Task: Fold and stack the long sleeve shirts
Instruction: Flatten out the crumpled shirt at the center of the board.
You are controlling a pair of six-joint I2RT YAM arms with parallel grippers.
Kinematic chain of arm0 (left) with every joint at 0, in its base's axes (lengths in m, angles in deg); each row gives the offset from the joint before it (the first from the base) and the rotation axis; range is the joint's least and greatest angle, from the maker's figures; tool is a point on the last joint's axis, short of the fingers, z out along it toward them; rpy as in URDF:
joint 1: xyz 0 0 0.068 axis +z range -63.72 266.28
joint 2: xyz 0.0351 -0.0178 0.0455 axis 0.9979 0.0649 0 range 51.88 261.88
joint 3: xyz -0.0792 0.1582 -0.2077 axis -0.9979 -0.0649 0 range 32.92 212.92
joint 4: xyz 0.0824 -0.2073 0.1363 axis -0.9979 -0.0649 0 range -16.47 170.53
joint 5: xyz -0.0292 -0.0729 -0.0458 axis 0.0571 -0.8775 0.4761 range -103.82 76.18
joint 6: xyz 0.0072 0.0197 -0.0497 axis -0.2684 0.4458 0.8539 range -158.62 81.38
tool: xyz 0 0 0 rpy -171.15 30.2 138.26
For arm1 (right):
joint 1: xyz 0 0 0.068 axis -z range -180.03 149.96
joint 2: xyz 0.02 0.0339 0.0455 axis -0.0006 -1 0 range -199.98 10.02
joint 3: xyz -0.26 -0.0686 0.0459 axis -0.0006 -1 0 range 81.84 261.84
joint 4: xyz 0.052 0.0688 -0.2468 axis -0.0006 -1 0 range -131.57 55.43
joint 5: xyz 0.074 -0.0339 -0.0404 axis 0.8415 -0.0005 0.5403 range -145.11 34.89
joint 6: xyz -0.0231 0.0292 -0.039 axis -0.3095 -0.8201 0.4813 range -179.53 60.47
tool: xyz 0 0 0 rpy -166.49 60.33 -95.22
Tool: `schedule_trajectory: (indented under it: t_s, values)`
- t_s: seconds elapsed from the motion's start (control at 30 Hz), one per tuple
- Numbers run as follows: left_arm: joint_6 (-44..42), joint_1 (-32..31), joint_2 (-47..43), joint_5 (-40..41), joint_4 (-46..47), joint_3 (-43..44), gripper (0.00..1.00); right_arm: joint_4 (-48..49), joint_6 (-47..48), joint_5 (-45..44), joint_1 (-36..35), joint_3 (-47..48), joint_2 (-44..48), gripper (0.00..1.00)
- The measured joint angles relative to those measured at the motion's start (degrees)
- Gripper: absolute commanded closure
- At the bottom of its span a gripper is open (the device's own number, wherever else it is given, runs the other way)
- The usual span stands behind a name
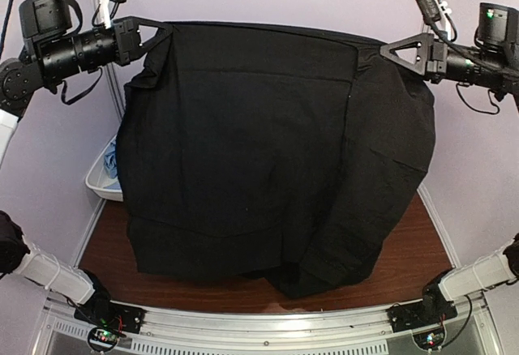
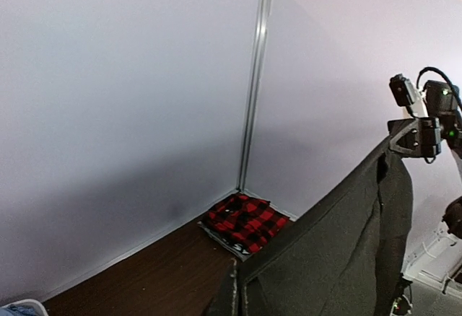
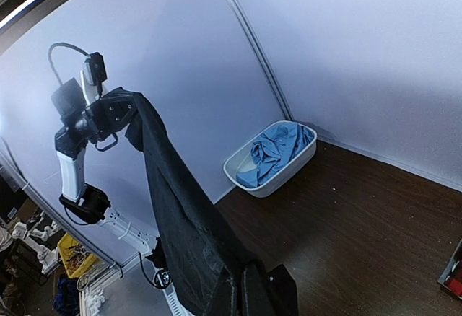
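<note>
**Item 1, black shirt.** Held in the air above the bench, spread flat as a curtain. Its lowest part hangs free above the near half of the bench. The long axis is the taut upper edge, which runs level from the bench's left side to its right. The body hangs straight down from that edge. I cannot tell whether the collar is at the top or the bottom. No fold has been made in it yet.

**Item 2, my left fingers.** Closed, pinching the upper left corner of the black shirt, high over the bench's left side.

**Item 3, my right fingers.** Closed, pinching the upper right corner, high over the bench's right side.

**Item 4, plaid shirt.** Red and black, folded into a compact square. It lies in the bench's far corner against the walls. I count it as done and as the base of the stack.

**Item 5, light blue shirt.** Crumpled in a white tub at the bench's far left edge. Unfolded.

**Tally.** I judge one shirt folded, one in hand and one waiting.
</note>
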Motion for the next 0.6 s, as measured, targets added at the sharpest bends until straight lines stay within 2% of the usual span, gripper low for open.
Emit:
schedule_trajectory:
  t_s: [0.13,0.3,0.47,0.6]
  values:
    - [-1.7,1.9,5.9,6.9,-1.4,4.9,1.0,0.0,0.3,-3.1,0.3,2.6,-6.0,1.0]
    - [-2.7,4.1,11.0,9.7,-2.4,8.2,1.0,-0.4,0.2,-4.0,0.7,7.8,-11.0,1.0]
    - [-3.1,4.3,10.0,6.5,-2.6,8.3,1.0,-0.3,-0.4,-2.3,1.0,10.1,-10.7,1.0]
    - [-3.0,4.3,4.6,-0.2,-2.0,4.6,1.0,-0.2,-1.5,0.7,1.0,9.1,-8.1,1.0]
